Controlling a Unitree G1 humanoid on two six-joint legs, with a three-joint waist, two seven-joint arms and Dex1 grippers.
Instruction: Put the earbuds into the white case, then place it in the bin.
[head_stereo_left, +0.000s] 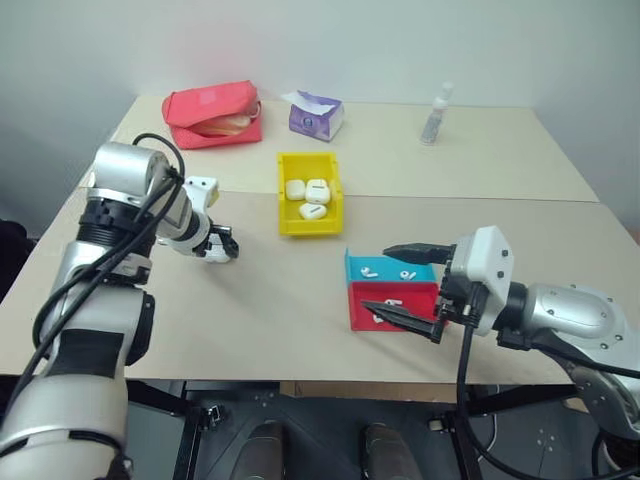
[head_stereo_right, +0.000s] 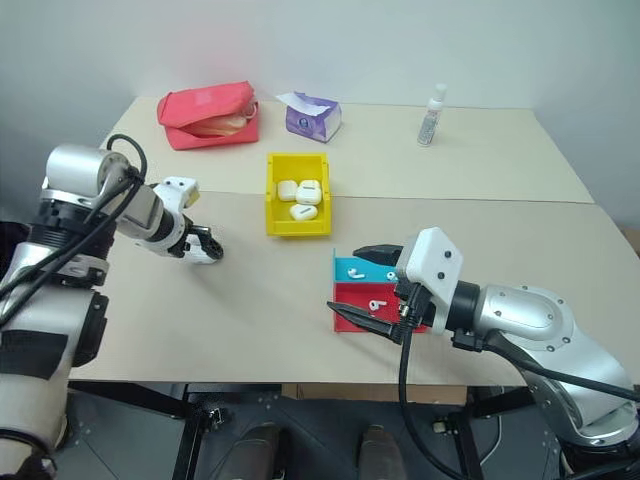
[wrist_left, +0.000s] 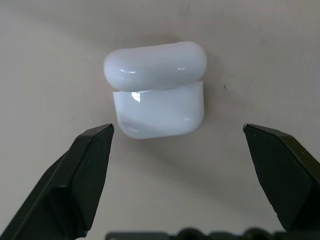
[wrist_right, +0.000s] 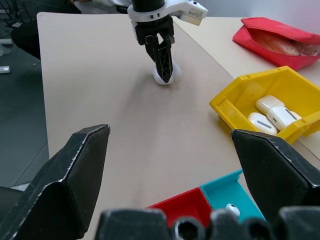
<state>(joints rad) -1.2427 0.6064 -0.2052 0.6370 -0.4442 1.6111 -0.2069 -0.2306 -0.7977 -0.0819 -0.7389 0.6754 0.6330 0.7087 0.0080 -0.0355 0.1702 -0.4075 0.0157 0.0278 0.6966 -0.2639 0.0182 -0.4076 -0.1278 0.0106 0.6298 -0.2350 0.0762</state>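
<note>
Earbuds, location: tiny glossy white plastic earbuds lie loose in the shallow blue-and-red two-part plastic tray at the near edge of the pale beige table; at least two in the blue half, at least two in the red half.
Right gripper, state: right gripper hangs over the tray, its two black fingers spread wide, one above each half; nothing between them.
Left gripper, state: left gripper points steeply down at the table on the left, fingers fully apart, holding nothing.
White case, location: small glossy white rounded case lies on the bare table just beyond the left fingertips, between their lines but untouched; lid seam visible, lid looks slightly raised, not confirmed.
Risk, case: glossy rounded shell may squirt out of a closing pinch or spin, if the fingers meet it off-centre; the lid could snap shut under side pressure, in my judgement.
Risk, earbuds: buds are far smaller than the wide right fingers; a pick could miss, flick one over the low tray wall, or nudge the light tray off the table edge.
Yellow bin, location: small bright yellow rectangular plastic bin stands mid-table, well apart from both grippers; four white cases already inside, so space is limited.
Far items: red zipped fabric pouch, purple tissue pack, small clear bottle.
Writing: none legible on any item.
</note>
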